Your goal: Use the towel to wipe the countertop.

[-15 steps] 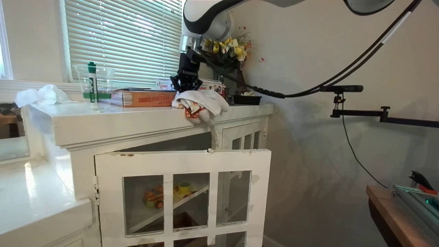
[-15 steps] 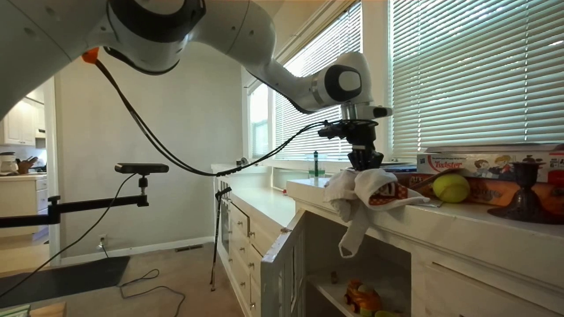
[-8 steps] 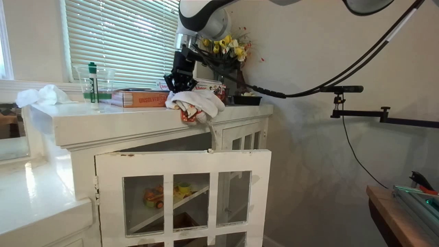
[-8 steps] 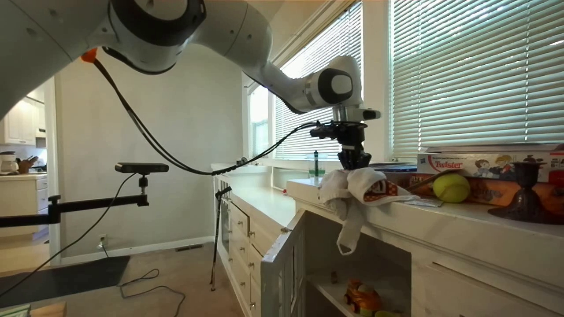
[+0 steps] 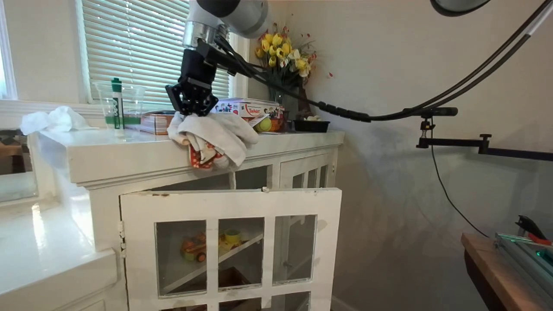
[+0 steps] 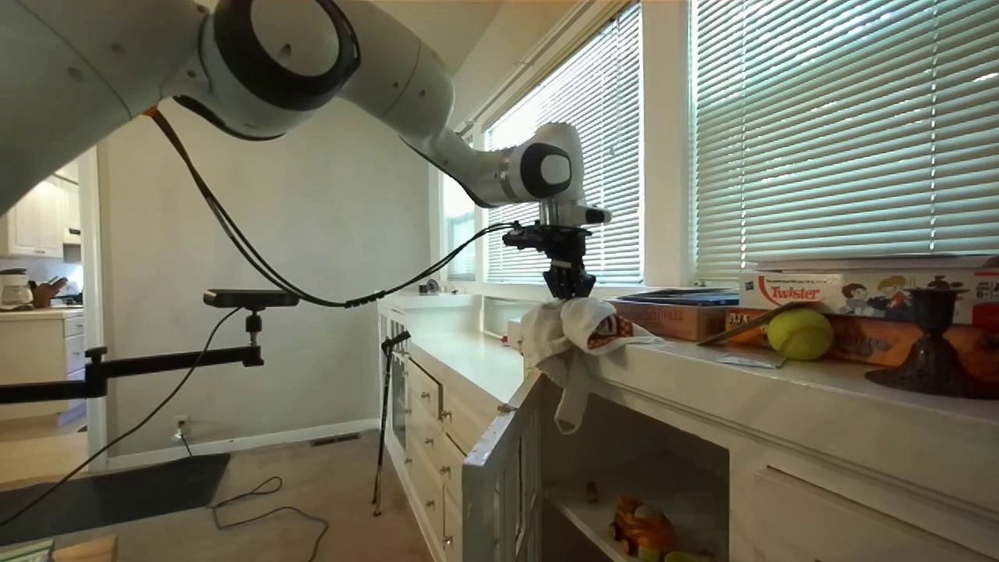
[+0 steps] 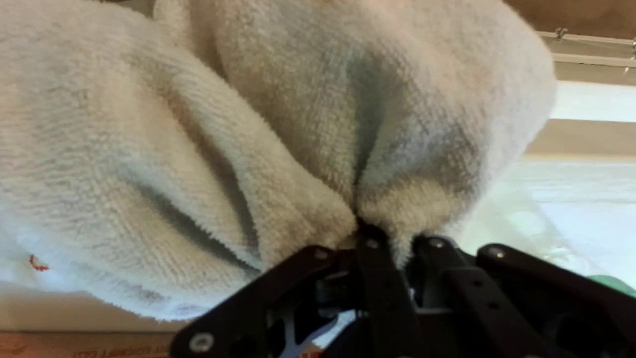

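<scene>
This is looking like a home. In an exterior view, Venetian blinds [image 6: 843, 140] are hanging in white window frames [image 6: 667, 156], while a Twister box [image 6: 851, 293], a tennis ball [image 6: 801, 334] and a dark candlestick [image 6: 933, 343] are sitting close together on a white countertop [image 6: 819, 381]. Below, a toy car [image 6: 643, 527] is standing on a cabinet shelf [image 6: 574, 507]. Yellow flowers [image 5: 278, 49] are rising behind the Twister box. Through a doorway [image 6: 88, 234], a coffee maker [image 6: 14, 289] and a knife block [image 6: 48, 291] are standing on a kitchen counter [image 6: 47, 312].
</scene>
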{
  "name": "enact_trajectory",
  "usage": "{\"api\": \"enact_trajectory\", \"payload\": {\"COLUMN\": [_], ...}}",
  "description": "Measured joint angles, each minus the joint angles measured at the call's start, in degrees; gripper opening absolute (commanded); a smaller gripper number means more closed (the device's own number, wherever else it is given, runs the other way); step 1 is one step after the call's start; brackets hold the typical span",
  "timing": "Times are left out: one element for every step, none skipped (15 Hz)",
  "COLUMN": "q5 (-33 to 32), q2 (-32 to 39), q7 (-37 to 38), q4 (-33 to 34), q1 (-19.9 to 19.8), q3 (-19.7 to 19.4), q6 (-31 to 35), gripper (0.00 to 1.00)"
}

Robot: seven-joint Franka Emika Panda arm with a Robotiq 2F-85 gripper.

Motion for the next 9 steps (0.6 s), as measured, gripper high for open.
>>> {"api": "enact_trajectory", "payload": {"q5": [0.0,0.0,0.2,0.4,0.6,0.9,1.2,1.4,1.6], "q2": [0.2,0.2,0.2,0.2,0.2,0.2,0.2,0.2,0.2], "q7": [0.0,0.0,0.0,0.0,0.1,0.2,0.2,0.3,0.5], "q4": [0.3,0.4,0.4,0.4,0.4,0.4,0.4,0.4,0.4], "q1": [-0.3,-0.8,-1.7,-2.7,-3.8,-5.0,-6.1,-7.2,-8.2], "q3": [-0.2,-0.5,-0.9,-1.5,-2.0,-2.7,-3.3,-3.8,-4.2], "q6": [0.0,0.0,0.0,0.0,0.0,0.0,0.0,0.0,0.0], "gripper": [0.03,0.03,0.03,0.03,0.03,0.03,0.03,0.03,0.03]}}
